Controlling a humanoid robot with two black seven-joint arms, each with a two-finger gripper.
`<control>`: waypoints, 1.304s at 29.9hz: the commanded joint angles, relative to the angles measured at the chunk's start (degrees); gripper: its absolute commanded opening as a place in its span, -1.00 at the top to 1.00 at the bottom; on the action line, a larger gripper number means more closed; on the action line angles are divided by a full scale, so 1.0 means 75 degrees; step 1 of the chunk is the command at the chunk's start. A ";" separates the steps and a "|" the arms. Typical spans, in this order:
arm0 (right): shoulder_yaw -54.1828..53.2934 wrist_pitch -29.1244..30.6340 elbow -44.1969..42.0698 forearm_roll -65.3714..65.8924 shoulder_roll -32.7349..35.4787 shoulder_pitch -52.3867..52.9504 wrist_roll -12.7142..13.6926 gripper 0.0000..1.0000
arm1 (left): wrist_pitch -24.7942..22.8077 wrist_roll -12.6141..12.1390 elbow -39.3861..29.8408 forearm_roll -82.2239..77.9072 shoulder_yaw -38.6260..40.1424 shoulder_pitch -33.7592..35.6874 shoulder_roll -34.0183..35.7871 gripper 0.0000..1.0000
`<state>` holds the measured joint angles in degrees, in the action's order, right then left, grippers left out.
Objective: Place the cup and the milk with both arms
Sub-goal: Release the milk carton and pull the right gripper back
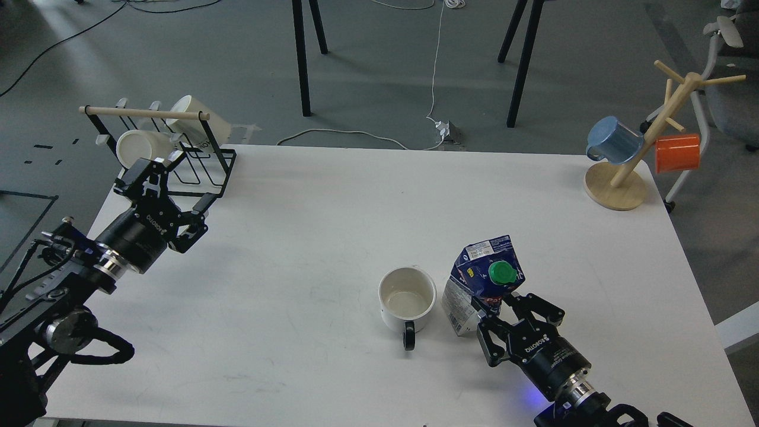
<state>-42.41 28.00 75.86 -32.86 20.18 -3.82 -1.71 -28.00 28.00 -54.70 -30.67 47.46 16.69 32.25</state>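
A white cup (407,299) with a black handle stands upright on the white table (332,196), front centre, handle toward me. A blue and white milk carton (481,274) with a green cap is upright just right of the cup, almost touching it. My right gripper (495,309) is opening to let go of the carton's lower part, coming in from the front right. I cannot tell whether the carton's base rests on the table. My left gripper (172,185) is open and empty over the table's left side, beside the black rack.
A black wire rack (178,151) with a wooden bar and two white cups stands at the back left corner. A wooden mug tree (619,178) with a blue and an orange mug stands at the back right corner.
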 commanded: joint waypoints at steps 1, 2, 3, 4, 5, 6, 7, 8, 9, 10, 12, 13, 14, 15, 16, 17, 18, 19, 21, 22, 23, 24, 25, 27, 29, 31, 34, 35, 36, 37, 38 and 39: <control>-0.0005 0.0000 -0.0002 -0.0001 0.0004 -0.0018 -0.0007 -0.17 | 0.0000 0.0000 -0.0008 0.0000 0.0000 -0.0022 0.0000 -0.98; -0.0017 0.0000 -0.0013 -0.0001 0.0004 -0.0018 -0.0007 -0.25 | 0.0000 0.0000 -0.0008 0.0000 0.0000 -0.0022 0.0000 -0.98; -0.0028 0.0000 -0.0013 -0.0001 0.0004 -0.0018 -0.0007 -0.37 | 0.0000 0.0000 0.0004 0.0000 0.0000 -0.0022 0.0000 -0.99; -0.0028 0.0000 -0.0013 -0.0001 0.0004 -0.0018 -0.0007 -0.52 | 0.0000 0.0000 -0.0008 0.0000 0.0000 -0.0022 0.0000 -0.98; -0.0028 0.0000 -0.0013 -0.0001 0.0004 -0.0029 -0.0007 -0.75 | 0.0000 0.0000 0.0004 0.0000 0.0000 -0.0022 0.0000 -0.98; -0.0028 0.0000 -0.0013 -0.0001 0.0004 -0.0029 0.0005 -1.00 | 0.0000 0.0000 0.0004 0.0000 0.0000 -0.0022 0.0000 -0.98; -0.0028 0.0000 -0.0002 -0.0001 0.0004 -0.0041 -0.0007 -0.98 | 0.0000 0.0000 0.0004 0.0000 0.0000 -0.0022 0.0000 -0.98; -0.0028 0.0000 0.0022 -0.0001 0.0004 -0.0076 0.0005 -0.99 | 0.0000 0.0000 0.0004 0.0000 0.0000 -0.0022 0.0000 -0.99; -0.0017 0.0000 0.0033 0.0010 0.0016 -0.0099 0.0005 -0.99 | 0.0000 0.0000 -0.0008 0.0000 0.0000 -0.0022 0.0000 -0.99; -0.0017 0.0000 0.0068 0.0010 0.0062 -0.0123 0.0005 -0.99 | 0.0000 0.0000 0.0004 0.0000 0.0012 -0.0022 0.0000 -0.98; -0.0052 0.0000 0.0115 0.0022 0.0133 -0.0274 0.0005 -0.99 | 0.0000 0.0000 0.0004 0.0000 0.0012 -0.0022 0.0000 -0.98; -0.0087 0.0000 0.0162 0.0022 0.0168 -0.0403 0.0005 -0.99 | 0.0000 0.0000 0.0004 0.0000 0.0012 -0.0022 0.0012 -0.98; -0.0099 0.0000 0.0209 0.0022 0.0238 -0.0509 0.0005 -0.99 | 0.0000 0.0000 0.0015 0.0000 0.0012 -0.0022 0.0000 -0.98; -0.0110 0.0000 0.0279 0.0022 0.0355 -0.0603 0.0005 -0.99 | 0.0000 0.0000 0.0039 0.0000 0.0012 -0.0034 0.0000 -0.98; -0.0110 0.0000 0.0373 0.0022 0.0507 -0.0685 0.0005 -0.99 | 0.0000 0.0000 0.0074 0.0000 0.0012 -0.0034 -0.0011 -0.98; -0.0110 0.0000 0.0443 0.0022 0.0612 -0.0778 0.0005 -0.99 | 0.0000 0.0000 0.0109 0.0000 0.0012 -0.0034 -0.0023 -0.98; -0.0110 0.0000 0.0525 0.0022 0.0718 -0.0895 0.0005 -0.99 | 0.0000 0.0000 0.0121 0.0000 0.0012 -0.0034 -0.0023 -0.99; -0.0122 0.0000 0.0595 0.0022 0.0800 -0.1036 0.0005 -0.99 | 0.0000 0.0000 0.0121 0.0000 0.0012 -0.0034 -0.0023 -0.98; -0.0180 0.0000 0.0736 0.0022 0.1046 -0.1294 -0.0018 -0.99 | 0.0000 0.0000 0.0121 0.0000 0.0024 -0.0034 -0.0093 -0.98; -0.0285 0.0000 0.0748 0.0011 0.1198 -0.1399 -0.0042 -0.99 | 0.0000 0.0000 0.0121 0.0000 0.0024 -0.0034 -0.0117 -0.99; -0.0437 0.0000 0.0760 -0.0001 0.1408 -0.1551 -0.0053 -0.99 | 0.0000 0.0000 0.0121 0.0000 0.0024 -0.0034 -0.0117 -0.98; -0.0613 0.0000 0.0737 -0.0013 0.1573 -0.1727 -0.0077 -0.99 | 0.0000 0.0000 0.0121 0.0000 0.0024 -0.0022 -0.0117 -0.98; -0.0777 0.0000 0.0714 -0.0036 0.1702 -0.1879 -0.0077 -0.99 | 0.0000 0.0000 0.0133 0.0000 0.0024 -0.0034 -0.0117 -0.98; -0.1256 0.0000 0.0690 -0.0060 0.1971 -0.2172 -0.0100 -0.99 | 0.0000 0.0000 0.0144 0.0000 0.0024 -0.0034 -0.0117 -0.98; -0.1912 0.0000 0.0701 -0.0095 0.2171 -0.2314 -0.0159 -0.99 | 0.0000 0.0000 0.0168 0.0000 0.0024 -0.0034 -0.0117 -0.98; -0.2603 0.0000 0.0702 -0.0130 0.2324 -0.2280 -0.0217 -0.99 | 0.0000 0.0000 0.0168 0.0000 0.0035 -0.0034 -0.0152 -0.98; -0.3599 0.0000 0.0678 -0.0154 0.2441 -0.1965 -0.0229 -0.99 | 0.0000 0.0000 0.0168 0.0012 0.0036 -0.0034 -0.0152 -0.98; -0.3753 0.0000 0.0667 -0.0130 0.2476 -0.1684 -0.0218 -0.99 | 0.0000 0.0000 0.0168 0.0012 0.0047 -0.0034 -0.0152 -0.98; -0.3836 0.0000 0.0620 -0.0084 0.2523 -0.1310 -0.0206 -0.99 | 0.0000 0.0000 0.0168 0.0012 0.0047 -0.0022 -0.0152 -0.98; -0.3825 0.0000 0.0492 -0.0072 0.2558 -0.0947 -0.0183 -0.99 | 0.0000 0.0000 0.0168 0.0012 0.0059 -0.0022 -0.0141 -0.98; -0.3779 0.0000 0.0293 -0.0060 0.2628 -0.0537 -0.0171 -0.99 | 0.0000 0.0000 0.0168 0.0023 0.0059 -0.0011 -0.0094 -0.99; -0.3697 0.0000 0.0059 -0.0048 0.2676 -0.0116 -0.0159 -0.99 | 0.0000 0.0000 0.0168 0.0023 0.0117 -0.0011 -0.0047 -0.98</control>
<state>-70.37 28.00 79.81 -33.57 39.18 -12.71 -3.22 -28.01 28.00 -53.43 -30.59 47.84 16.45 31.14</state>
